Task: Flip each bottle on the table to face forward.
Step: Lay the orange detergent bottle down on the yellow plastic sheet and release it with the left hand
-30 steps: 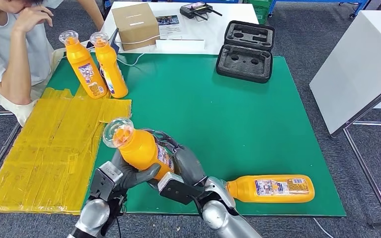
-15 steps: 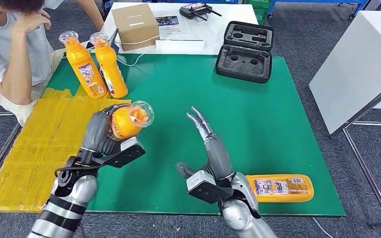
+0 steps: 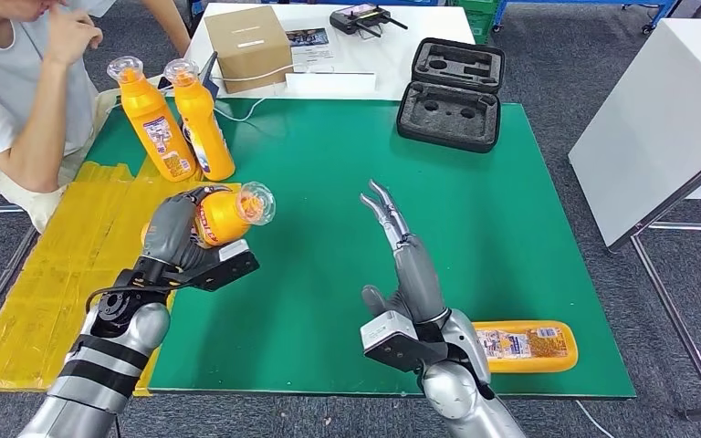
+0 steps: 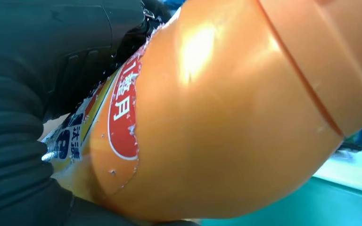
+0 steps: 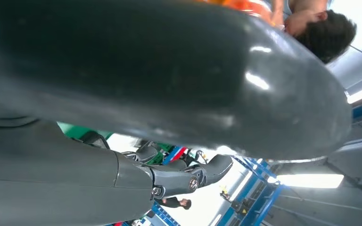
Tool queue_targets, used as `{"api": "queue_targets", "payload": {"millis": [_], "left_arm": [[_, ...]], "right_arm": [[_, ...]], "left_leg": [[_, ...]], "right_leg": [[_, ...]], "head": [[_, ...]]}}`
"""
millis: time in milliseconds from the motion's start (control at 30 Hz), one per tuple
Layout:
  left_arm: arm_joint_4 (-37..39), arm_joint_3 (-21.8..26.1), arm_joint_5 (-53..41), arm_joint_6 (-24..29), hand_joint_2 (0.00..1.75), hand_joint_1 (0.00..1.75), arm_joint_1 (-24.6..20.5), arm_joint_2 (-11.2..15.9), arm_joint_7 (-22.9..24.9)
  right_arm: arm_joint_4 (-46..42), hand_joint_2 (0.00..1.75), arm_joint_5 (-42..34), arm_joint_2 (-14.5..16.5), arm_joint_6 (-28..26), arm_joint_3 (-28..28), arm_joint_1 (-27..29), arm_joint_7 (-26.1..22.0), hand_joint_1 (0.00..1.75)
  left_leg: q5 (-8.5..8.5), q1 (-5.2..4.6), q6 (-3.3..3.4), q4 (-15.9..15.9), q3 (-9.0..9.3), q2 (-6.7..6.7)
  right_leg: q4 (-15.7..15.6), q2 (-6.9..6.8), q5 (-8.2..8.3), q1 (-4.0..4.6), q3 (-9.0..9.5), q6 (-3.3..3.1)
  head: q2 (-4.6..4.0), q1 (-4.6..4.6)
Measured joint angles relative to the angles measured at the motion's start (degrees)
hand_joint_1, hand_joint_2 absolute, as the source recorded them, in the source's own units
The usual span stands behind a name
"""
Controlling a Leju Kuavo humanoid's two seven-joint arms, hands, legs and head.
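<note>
An orange bottle (image 3: pixel 224 216) with a clear cap is being gripped by the left hand (image 3: pixel 175 233), whose dark fingers are wrapping round its body while it is lying roughly level above the left part of the green mat (image 3: pixel 347 182), cap pointing toward the mat's middle; in the left wrist view the bottle (image 4: pixel 226 117) is pressing close against the hand (image 4: pixel 37 94), its red label patch facing the camera. The right hand (image 3: pixel 402 265) is holding nothing, its fingers (image 3: pixel 381 208) stretching out straight and together, raised over the mat's centre. Just beside that arm, a second orange bottle (image 3: pixel 522 346) is lying on its side along the mat's near edge, with its label facing up. At the far left corner of the mat two more orange bottles (image 3: pixel 151 119) (image 3: pixel 201 120) are standing upright side by side, close together, near the yellow sheet (image 3: pixel 73 274) that is covering the table's left side. A person (image 3: pixel 18 100) is sitting beside them, one hand raised to the face. Beyond the mat, a cardboard box (image 3: pixel 248 44) and an open black foam case (image 3: pixel 452 91) are resting on the table, the case overlapping the mat's far edge.
</note>
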Motion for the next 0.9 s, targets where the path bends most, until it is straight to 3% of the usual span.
{"api": "queue_targets", "payload": {"millis": [33, 167, 300, 433, 600, 733, 900], "left_arm": [[0.94, -0.41, -3.67, -0.67, 1.75, 1.75, -0.61, 0.25, 1.83], [9.02, -3.6, -18.62, 0.5, 1.75, 1.75, -4.56, 1.52, 9.72], [17.95, -7.1, -21.25, 4.96, 1.75, 1.75, -8.08, 2.51, 13.24], [27.82, -14.12, -21.49, 6.24, 1.75, 1.75, -12.73, 3.72, 17.5], [36.85, -19.95, -21.49, 7.01, 1.75, 1.72, -15.06, 4.32, 18.07], [41.07, -21.55, -21.49, 7.69, 1.75, 0.0, -15.57, 4.52, 18.08], [44.15, -20.75, -19.69, 7.04, 1.75, 0.0, -16.91, 4.16, 15.21]], "right_arm": [[-0.27, 0.0, 0.0, -0.04, -0.04, -0.15, -0.01, -0.28, 0.0], [-2.19, 1.75, -0.82, -0.09, -0.16, -0.57, -0.19, -1.29, 0.0], [-3.61, 1.75, -1.46, -0.18, -0.84, -0.61, -0.48, -1.99, 0.0], [-3.89, 1.75, -1.9, -0.43, -1.35, -0.54, -1.16, -2.35, 0.0], [-3.89, 1.75, -3.52, -0.67, -1.39, -0.42, -1.47, -3.09, 0.0], [-3.87, 1.75, -4.2, -0.83, -1.37, -0.02, -1.83, -3.17, 0.0], [-3.85, 1.75, -4.04, -1.01, -1.34, 0.93, -2.51, -2.85, 0.0]], "left_leg": [[0.0, 0.0, 0.0, 0.0, 0.0, -0.01], [0.02, 0.01, 0.0, 0.0, 0.01, 0.04], [0.04, 0.01, 0.01, 0.0, 0.02, 0.02], [0.05, 0.0, 0.03, 0.0, -0.01, -0.01], [0.05, -0.01, 0.03, 0.0, -0.02, 0.01], [0.04, 0.0, 0.03, 0.0, -0.01, -0.01], [0.05, 0.0, 0.03, -0.01, 0.03, -0.02]], "right_leg": [[0.0, 0.0, 0.0, 0.0, 0.0, 0.0], [0.02, 0.01, 0.02, 0.01, 0.01, 0.0], [0.03, 0.01, 0.02, 0.01, 0.01, 0.0], [0.05, 0.01, 0.02, 0.0, 0.04, 0.0], [0.04, 0.03, 0.02, -0.01, 0.02, 0.01], [0.04, 0.03, 0.01, 0.0, 0.02, 0.0], [0.04, 0.02, 0.01, 0.0, 0.07, -0.01]], "head": [[0.0, 0.01], [0.0, -0.01], [0.0, -0.01], [0.0, -0.01], [0.0, 0.0], [0.0, -0.01], [0.0, -0.01]]}}
